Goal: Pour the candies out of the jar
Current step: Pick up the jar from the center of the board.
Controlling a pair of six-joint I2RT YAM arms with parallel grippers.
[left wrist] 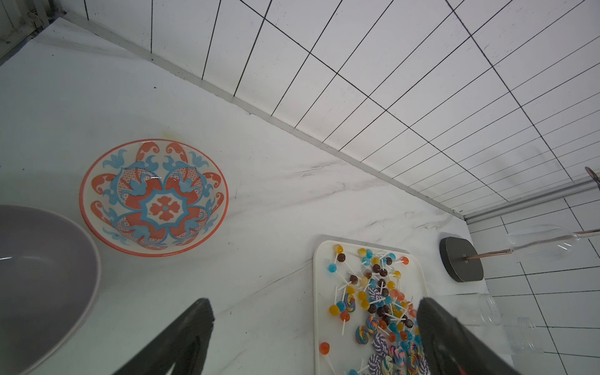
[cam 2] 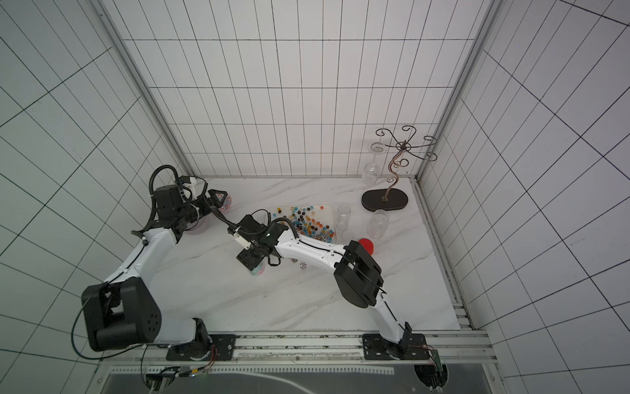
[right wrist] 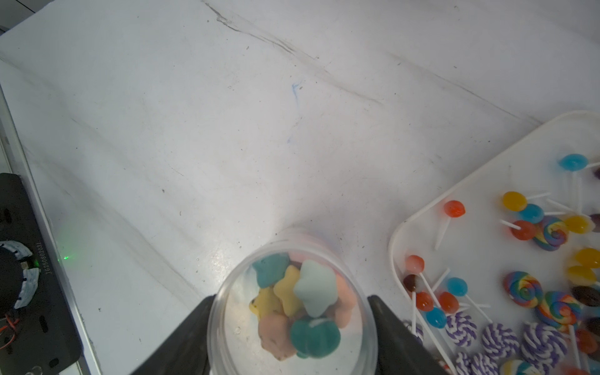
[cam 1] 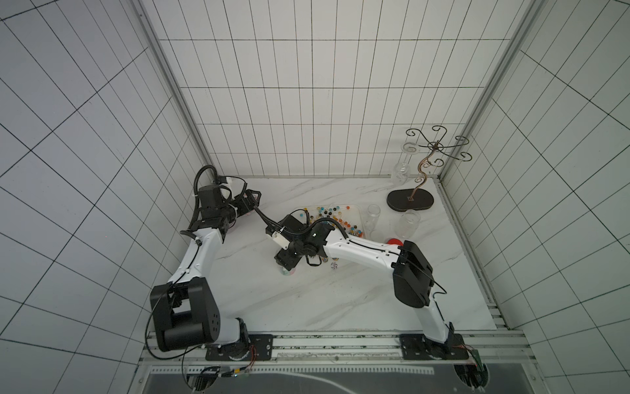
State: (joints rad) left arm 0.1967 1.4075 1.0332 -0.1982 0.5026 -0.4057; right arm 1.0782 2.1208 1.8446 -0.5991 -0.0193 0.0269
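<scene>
Clear jar (right wrist: 223,313) of pastel candies (right wrist: 306,293) gripped by right gripper (right wrist: 290,300)

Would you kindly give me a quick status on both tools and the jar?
Left tool open, empty. Right tool astride the jar, grip unconfirmed. Pastel candies inside. Lollipop tray close beside; nothing blocking.

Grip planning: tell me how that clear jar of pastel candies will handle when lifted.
The jar looks like smooth clear plastic, so probably slippery. Few candies inside: likely light. Its round wall may roll if tipped over.
</scene>
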